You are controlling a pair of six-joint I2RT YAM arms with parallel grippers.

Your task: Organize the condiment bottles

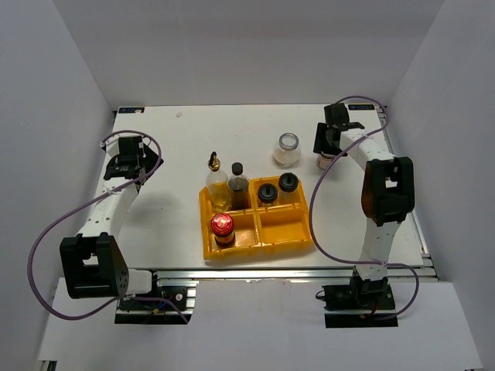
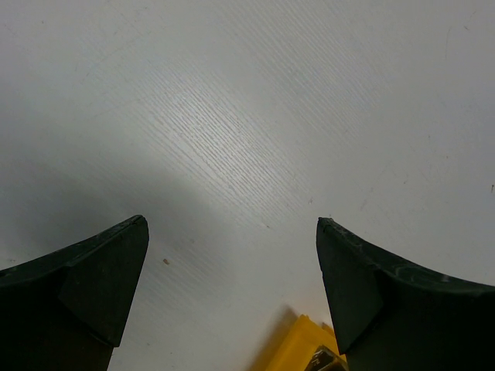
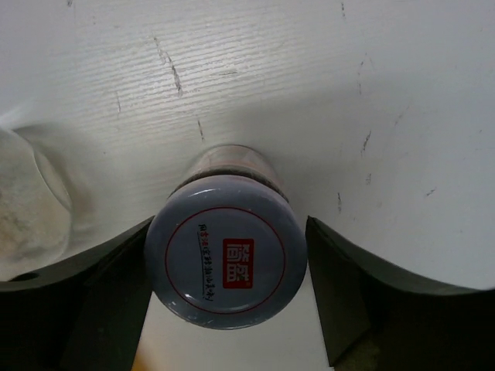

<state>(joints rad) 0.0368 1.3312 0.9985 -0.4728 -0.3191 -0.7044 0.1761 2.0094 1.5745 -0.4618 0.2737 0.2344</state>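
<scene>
The silver-lidded jar [image 3: 226, 251] stands on the table at the back right, partly hidden under my right gripper [image 1: 328, 154]. My right gripper [image 3: 228, 224] is open with a finger on each side of the lid; the left finger touches it and a small gap shows on the right. The wide clear jar [image 1: 288, 148] stands on the table just left of it. The gold-topped bottle [image 1: 214, 182], the tall dark bottle [image 1: 237, 182], two black-lidded shakers [image 1: 267, 192] [image 1: 288, 183] and the red-lidded jar [image 1: 223, 229] stand in the yellow tray [image 1: 286, 232]. My left gripper [image 2: 230, 222] is open and empty over bare table.
The tray's front right compartment holds nothing. Its corner [image 2: 303, 348] shows at the bottom of the left wrist view. The left arm [image 1: 128, 166] is at the table's left side. White walls enclose the table on three sides.
</scene>
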